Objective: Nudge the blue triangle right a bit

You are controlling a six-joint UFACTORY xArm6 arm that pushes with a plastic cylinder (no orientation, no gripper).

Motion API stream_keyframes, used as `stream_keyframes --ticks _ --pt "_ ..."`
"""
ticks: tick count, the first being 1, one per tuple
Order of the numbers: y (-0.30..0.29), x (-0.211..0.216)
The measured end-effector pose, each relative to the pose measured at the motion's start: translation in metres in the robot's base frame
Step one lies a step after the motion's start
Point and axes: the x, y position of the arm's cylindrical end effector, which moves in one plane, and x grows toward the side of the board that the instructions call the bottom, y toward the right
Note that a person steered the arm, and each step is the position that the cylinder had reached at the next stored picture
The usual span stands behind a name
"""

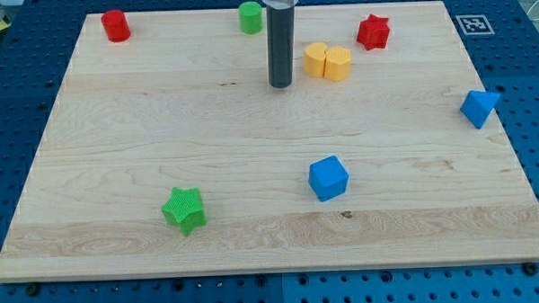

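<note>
The blue triangle [478,107] lies near the right edge of the wooden board [117,175], about mid-height. My tip [281,84] stands on the board in the upper middle, far to the left of the blue triangle. The tip is just left of two yellow blocks [327,61] that sit side by side, with a small gap between it and them.
A blue cube [328,178] sits below centre. A green star [184,210] lies at the lower left. A red cylinder [115,25] is at the top left, a green cylinder [250,17] at the top middle, a red star [372,32] at the top right.
</note>
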Motion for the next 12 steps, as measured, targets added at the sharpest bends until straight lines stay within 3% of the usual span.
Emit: stream_keyframes --ticks 2,5,12 --pt "0.016 0.041" --pt "0.034 0.047" --pt "0.161 0.049"
